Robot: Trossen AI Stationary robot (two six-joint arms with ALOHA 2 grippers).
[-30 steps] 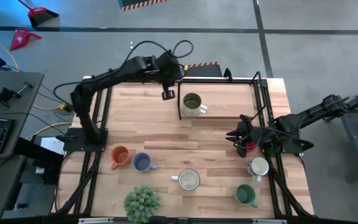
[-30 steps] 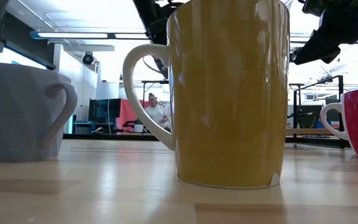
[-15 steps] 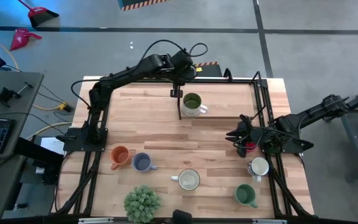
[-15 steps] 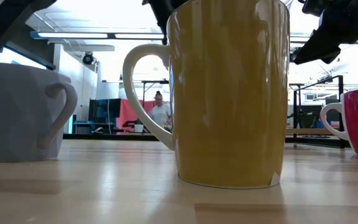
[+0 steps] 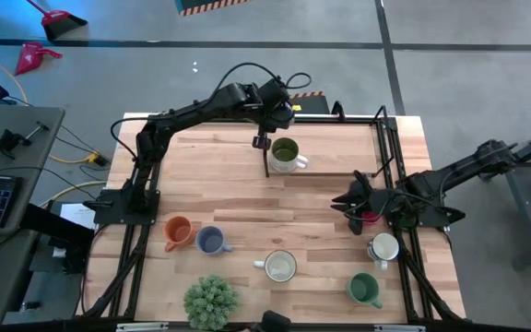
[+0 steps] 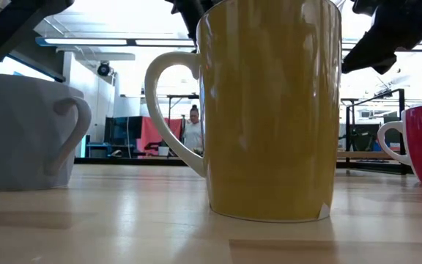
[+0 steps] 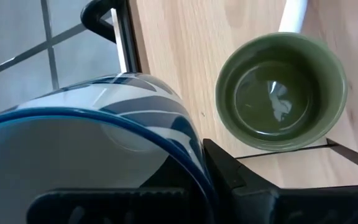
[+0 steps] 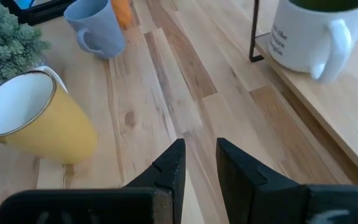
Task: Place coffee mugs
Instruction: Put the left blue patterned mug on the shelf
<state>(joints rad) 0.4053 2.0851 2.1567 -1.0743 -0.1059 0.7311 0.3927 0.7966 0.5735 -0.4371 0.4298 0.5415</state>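
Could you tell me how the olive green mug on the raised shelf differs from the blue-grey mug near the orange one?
The olive green mug stands on the raised shelf at the far side of the table; the blue-grey mug stands on the table top near the front. The olive green mug is green inside with a white outer wall and handle; the blue-grey mug is one colour throughout. Both stand upright, mouths up, handles pointing toward the right arm's side.

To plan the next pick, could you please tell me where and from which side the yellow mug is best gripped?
Probably by its rim wall, from straight above. The yellow mug stands upright with its mouth open, so one finger can go inside and one outside. Its handle points toward the left arm's side; take the opposite side, nearer the right hand.
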